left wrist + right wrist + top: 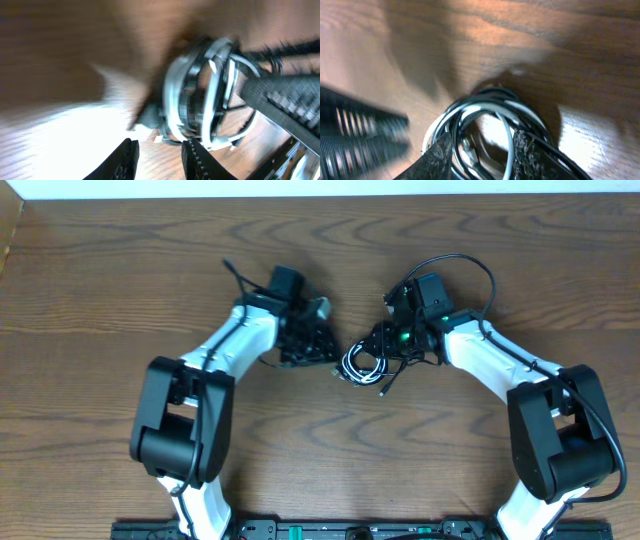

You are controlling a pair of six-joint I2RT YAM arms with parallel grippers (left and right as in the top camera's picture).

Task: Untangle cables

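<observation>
Black and white cables (363,365) bunched, blurred close-up, partly cropped

The right gripper (485,156) has its 2 dark fingers (441,159) standing apart. A coiled bundle of cables (485,96), black loops with 1 white cord (508,137) among them, lies just ahead of the fingertips and runs down into the gap between them. To the left, the blurred, ridged left gripper (400,134) reaches almost to the coil. Beneath everything is a brown wooden table (555,40).
</observation>
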